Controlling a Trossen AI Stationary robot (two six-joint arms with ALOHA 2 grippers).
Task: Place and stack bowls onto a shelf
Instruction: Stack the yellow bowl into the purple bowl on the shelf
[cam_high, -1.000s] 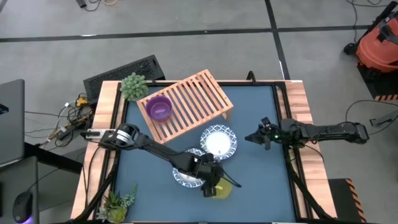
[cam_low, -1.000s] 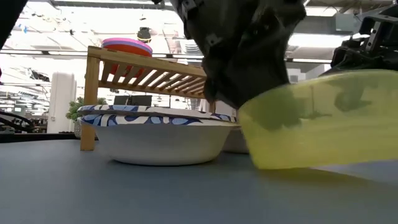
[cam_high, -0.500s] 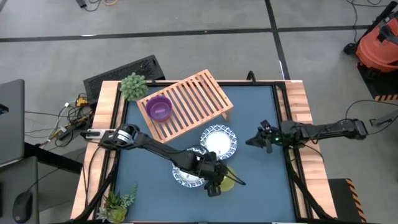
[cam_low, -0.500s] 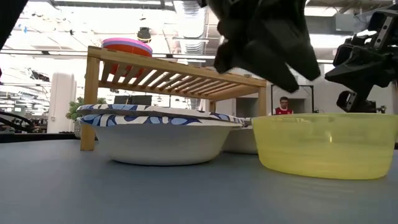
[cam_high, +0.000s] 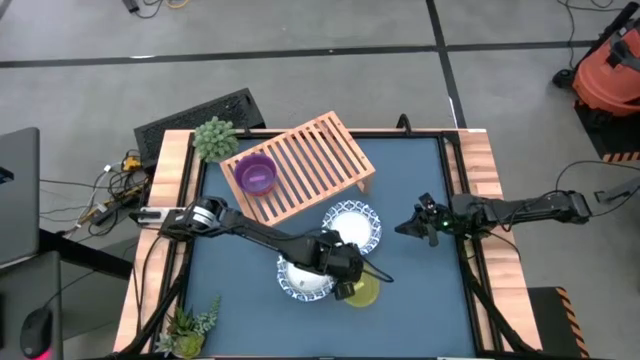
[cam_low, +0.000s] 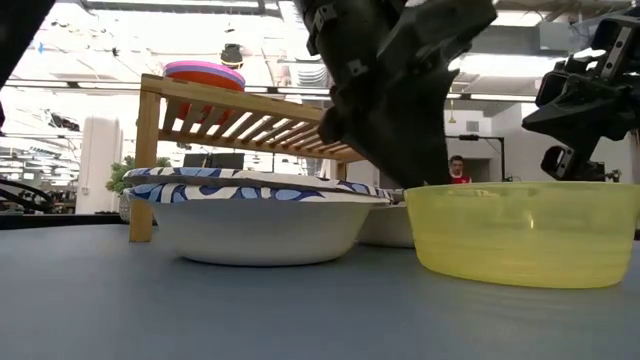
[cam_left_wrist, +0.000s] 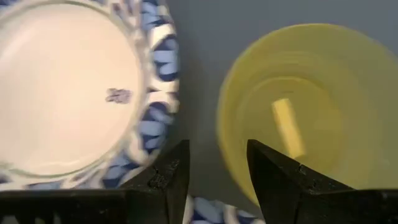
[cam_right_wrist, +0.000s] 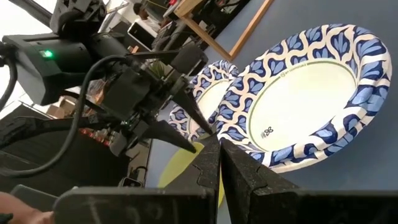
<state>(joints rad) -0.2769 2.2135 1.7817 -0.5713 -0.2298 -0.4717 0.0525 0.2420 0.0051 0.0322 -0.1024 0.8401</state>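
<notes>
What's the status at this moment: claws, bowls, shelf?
Left claw open, empty, over the yellow bowl. Right claw shut, waiting at table's right. Purple bowl on the shelf; two white bowls on table. Nothing blocking.

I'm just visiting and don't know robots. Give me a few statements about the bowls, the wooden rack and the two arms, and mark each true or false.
1. The yellow bowl sits upright on the table. True.
2. The left gripper is clamped on the yellow bowl's rim. False: its fingers are apart, over the gap between that bowl and a white patterned bowl.
3. A purple bowl rests on the shelf. True.
4. Both white patterned bowls are already on the shelf. False: both are on the table in front of it.
5. The right gripper holds a bowl. False: it is shut on nothing, near the table's right side.
</notes>
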